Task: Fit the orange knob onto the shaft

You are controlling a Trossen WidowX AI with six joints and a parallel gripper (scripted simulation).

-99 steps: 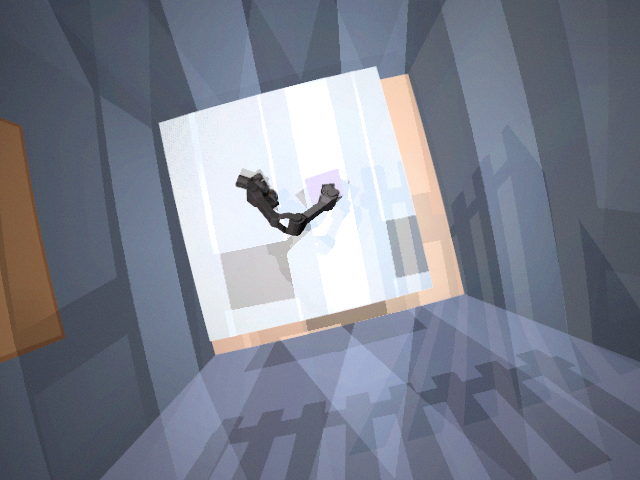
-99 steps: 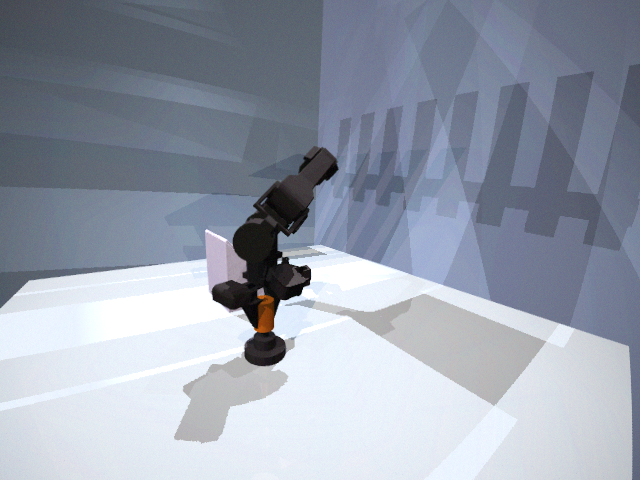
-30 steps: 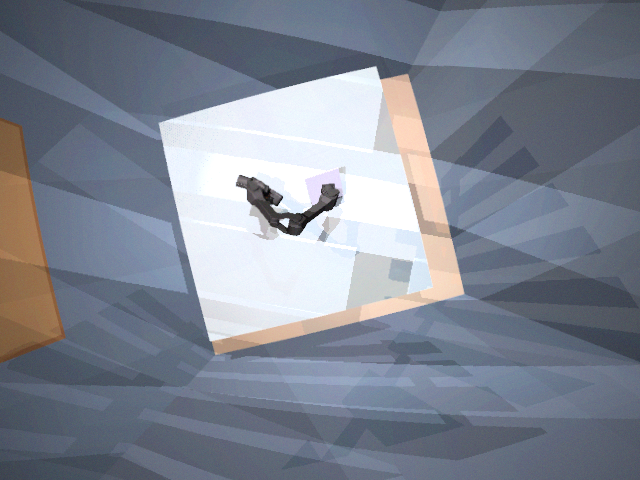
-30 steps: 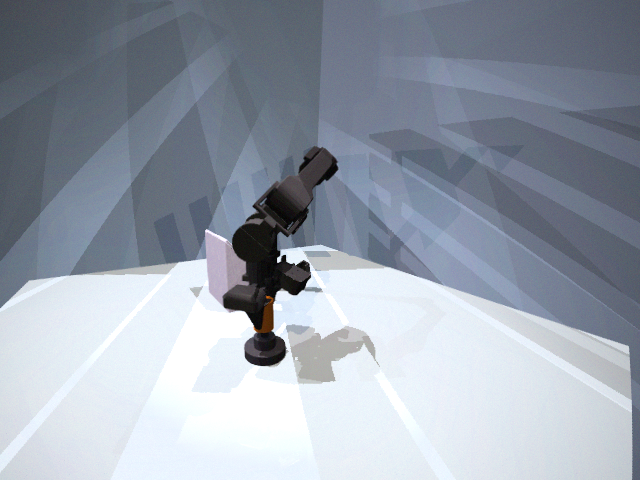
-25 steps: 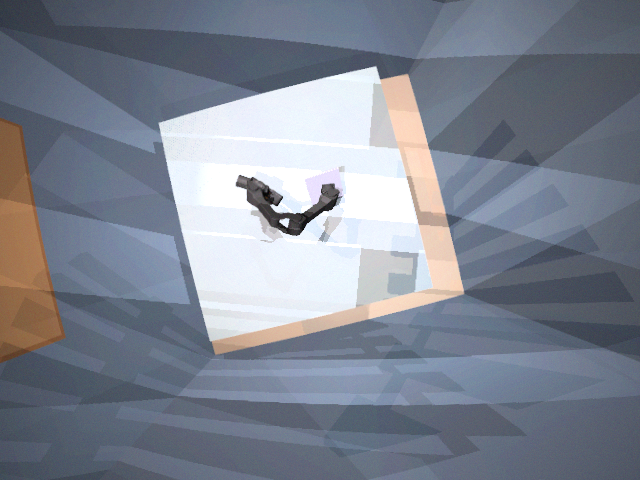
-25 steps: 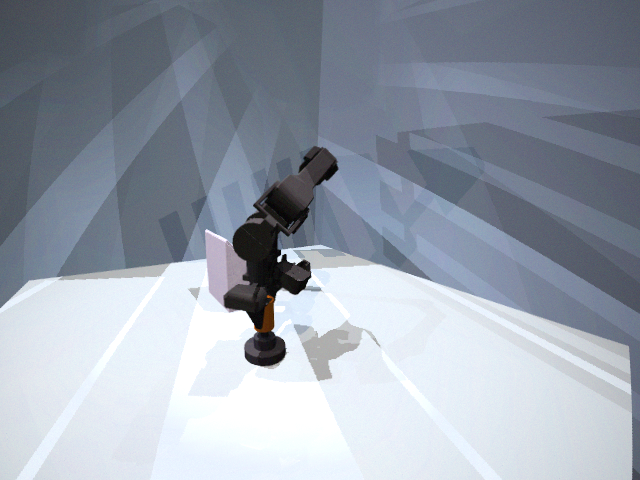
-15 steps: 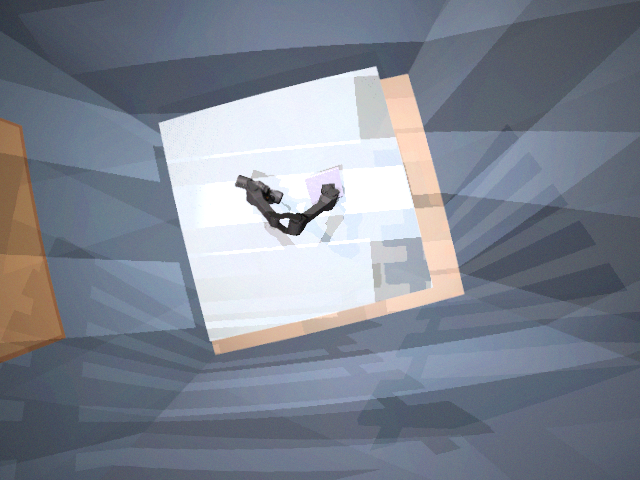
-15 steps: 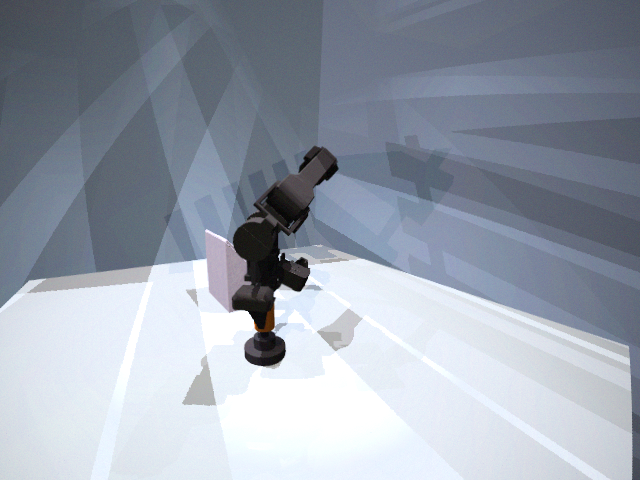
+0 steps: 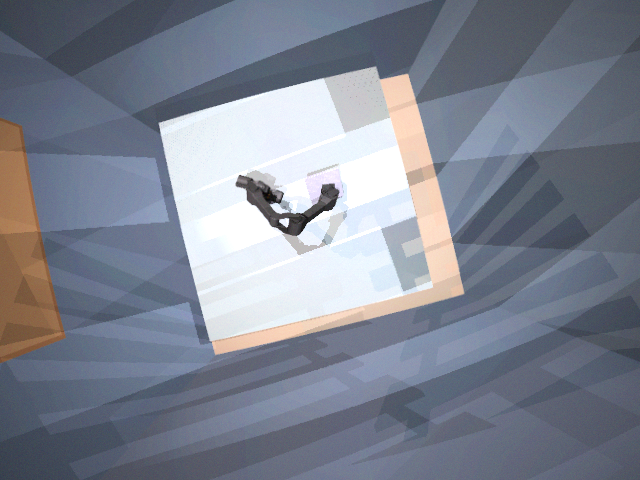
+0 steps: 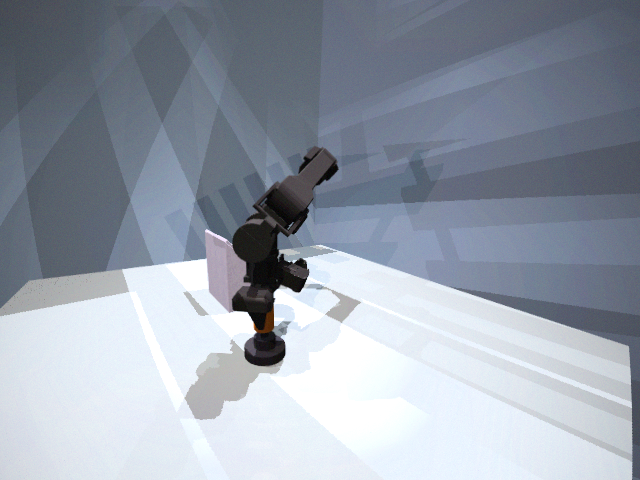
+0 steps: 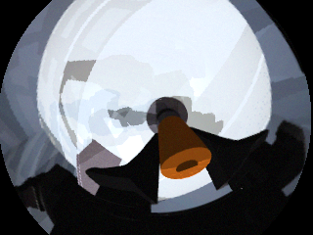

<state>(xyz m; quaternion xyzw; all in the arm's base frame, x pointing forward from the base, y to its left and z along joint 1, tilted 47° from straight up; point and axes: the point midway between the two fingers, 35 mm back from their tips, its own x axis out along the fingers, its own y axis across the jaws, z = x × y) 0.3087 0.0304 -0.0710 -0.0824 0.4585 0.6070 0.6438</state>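
My gripper (image 11: pixel 173 133) (image 10: pixel 262 320) is shut on the orange knob (image 11: pixel 182 147) (image 10: pixel 266 322) and holds it upright, straight above the round dark pedestal (image 10: pixel 264 353) (image 11: pixel 168 110). In the exterior view the knob's lower end stands on the dark shaft (image 10: pixel 264 337), a little above the pedestal's top. In the wrist view the knob's open top faces the camera and its far end covers only the lower part of the pedestal. The shaft's flat side is hidden. From above, the gripper (image 9: pixel 251 187) hides knob and pedestal.
A pale lilac upright panel (image 10: pixel 221 273) (image 9: pixel 321 184) (image 11: pixel 92 163) stands just behind the arm's base. The white table top (image 10: pixel 465 392) (image 9: pixel 248 279) ends in edges on all sides.
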